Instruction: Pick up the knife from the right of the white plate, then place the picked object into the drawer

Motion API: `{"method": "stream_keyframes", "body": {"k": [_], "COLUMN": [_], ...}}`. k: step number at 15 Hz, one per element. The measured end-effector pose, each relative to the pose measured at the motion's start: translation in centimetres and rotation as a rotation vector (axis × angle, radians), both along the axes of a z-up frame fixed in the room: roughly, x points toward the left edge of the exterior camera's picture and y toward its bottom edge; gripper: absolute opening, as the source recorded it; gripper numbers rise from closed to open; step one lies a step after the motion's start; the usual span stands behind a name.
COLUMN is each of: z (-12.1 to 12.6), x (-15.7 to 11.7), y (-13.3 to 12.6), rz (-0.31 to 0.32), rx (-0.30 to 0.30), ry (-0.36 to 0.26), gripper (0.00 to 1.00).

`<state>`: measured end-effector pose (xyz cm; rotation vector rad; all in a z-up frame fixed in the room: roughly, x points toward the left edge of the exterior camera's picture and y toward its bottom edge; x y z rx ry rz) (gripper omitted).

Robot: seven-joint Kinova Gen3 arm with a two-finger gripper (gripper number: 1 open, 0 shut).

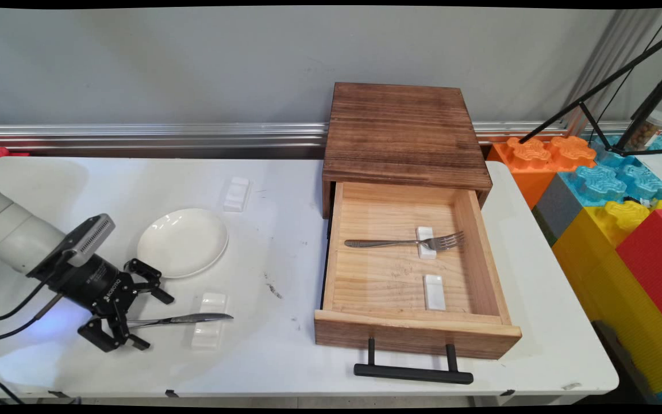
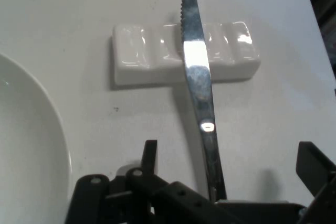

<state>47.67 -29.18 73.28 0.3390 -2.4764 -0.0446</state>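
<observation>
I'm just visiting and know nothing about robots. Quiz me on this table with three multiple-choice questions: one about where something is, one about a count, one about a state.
1. Where does the fork lie?
A. On the plate
B. In the drawer, across a white rest
C. On top of the wooden box

2. How many white cutlery rests are in sight?
A. Two
B. Three
C. Four

3. How is the drawer?
A. Pulled open
B. Shut
C. Taken out and set on the table

Answers:
1. B: the fork sits inside the drawer with its neck on a rest.
2. C: two lie in the drawer, the second bare; two lie on the table, one behind the plate and one under the knife at the gripper.
3. A: the drawer juts from the wooden box, its inside showing.
</observation>
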Motion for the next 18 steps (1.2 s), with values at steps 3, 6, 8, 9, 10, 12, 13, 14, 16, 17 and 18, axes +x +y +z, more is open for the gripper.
{"method": "stream_keyframes", "body": {"k": [3, 6, 8, 9, 10, 12, 13, 14, 16, 17, 18], "z": [-0.3, -0.57, -0.74, -0.81, -0.88, -0.98, -1.02, -1.05, -1.06, -1.04, -1.0], "x": [-0.06, -0.1, -0.05, -0.02, 0.01, 0.04, 0.08, 0.1, 0.13, 0.15, 0.14], "y": [-0.01, -0.05, -0.11, -0.12, -0.16, -0.23, -0.22, -0.24, -0.29, -0.32, -0.35], "rz": [-0.002, -0.007, -0.008, -0.007, -0.006, -0.005, -0.004, -0.002, 0.0, 0.002, 0.003], "rx": [-0.001, -0.004, -0.006, -0.005, -0.005, -0.003, -0.002, -0.002, -0.001, -0.001, -0.001], "ry": [0.001, 0.0, -0.004, -0.005, -0.007, -0.009, -0.01, -0.011, -0.013, -0.013, -0.013], "gripper": [1.0, 0.0, 0.0, 0.0, 0.0, 0.0, 0.0, 0.0, 0.0, 0.0, 0.0]}}
